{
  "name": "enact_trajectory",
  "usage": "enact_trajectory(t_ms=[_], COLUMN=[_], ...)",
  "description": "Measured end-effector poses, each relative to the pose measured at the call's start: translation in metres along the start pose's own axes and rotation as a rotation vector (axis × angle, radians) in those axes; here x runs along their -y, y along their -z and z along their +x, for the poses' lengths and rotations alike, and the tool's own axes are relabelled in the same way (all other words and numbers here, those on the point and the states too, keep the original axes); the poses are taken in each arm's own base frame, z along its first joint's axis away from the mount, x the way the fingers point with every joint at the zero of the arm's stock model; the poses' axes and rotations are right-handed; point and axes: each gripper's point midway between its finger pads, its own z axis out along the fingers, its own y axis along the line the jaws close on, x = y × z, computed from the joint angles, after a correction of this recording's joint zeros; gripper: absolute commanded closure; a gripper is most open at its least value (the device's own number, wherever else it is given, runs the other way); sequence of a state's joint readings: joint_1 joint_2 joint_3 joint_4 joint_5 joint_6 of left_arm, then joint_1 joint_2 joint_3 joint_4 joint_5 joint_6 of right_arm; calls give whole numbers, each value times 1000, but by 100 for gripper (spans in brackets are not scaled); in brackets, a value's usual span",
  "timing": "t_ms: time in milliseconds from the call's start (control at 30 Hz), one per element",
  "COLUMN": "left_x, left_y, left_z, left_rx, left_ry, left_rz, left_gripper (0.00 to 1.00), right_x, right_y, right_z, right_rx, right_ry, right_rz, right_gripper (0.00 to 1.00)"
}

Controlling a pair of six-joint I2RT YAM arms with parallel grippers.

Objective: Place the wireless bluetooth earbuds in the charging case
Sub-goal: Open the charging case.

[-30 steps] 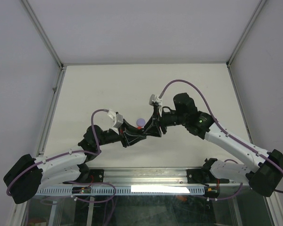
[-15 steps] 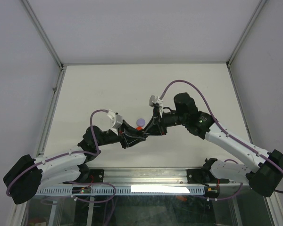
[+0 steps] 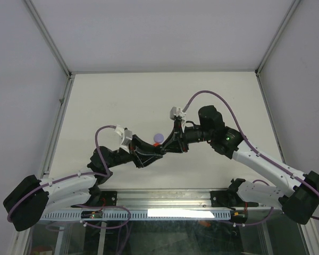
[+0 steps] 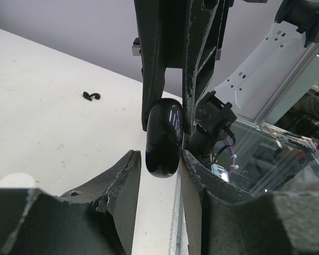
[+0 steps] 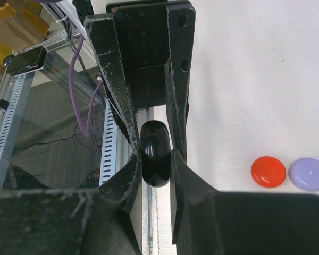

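Note:
The black glossy charging case [image 4: 162,133] is closed and held off the table where the two grippers meet. My right gripper [image 5: 153,159] is shut on it, with its fingers pressed on both sides of the case [image 5: 155,151]. My left gripper [image 4: 159,156] is open around the case's other end, with a thin gap on one side. In the top view both grippers [image 3: 159,150] meet near the table's middle and hide the case. A small black curled piece [image 4: 90,96] lies on the table; I cannot tell if it is an earbud.
A red disc [image 5: 268,171] and a lilac disc [image 5: 308,174] lie side by side on the white table, just beyond the grippers in the top view [image 3: 158,137]. The table's near edge with the metal rail [image 3: 165,197] lies close below the grippers.
The left arm has drawn back a little to the left. The right wrist has shifted slightly right. The case stays between the fingertips.

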State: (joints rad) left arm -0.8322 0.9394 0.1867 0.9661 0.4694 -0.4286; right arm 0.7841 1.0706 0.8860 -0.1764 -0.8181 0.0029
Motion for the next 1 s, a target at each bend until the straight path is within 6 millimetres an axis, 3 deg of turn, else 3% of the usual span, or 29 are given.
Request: enact_trajectory(t_ms=[267, 767, 867, 1000], left_x=[2, 2, 3, 5], left_y=[-2, -5, -5, -6], left_z=[-6, -4, -5, -6], left_rx=[30, 34, 36, 38], left_ry=[9, 26, 27, 24], left_rz=[10, 24, 30, 38], left_gripper=[61, 65, 68, 82], right_x=[-1, -2, -2, -2], right_y=[0, -1, -2, -2], right_z=[-4, -6, -5, -5], right_rx=[13, 20, 19, 19], right_ry=[-1, -3, -3, -3], right_rz=[-2, -5, -7, -5], right_gripper=[100, 100, 100, 100])
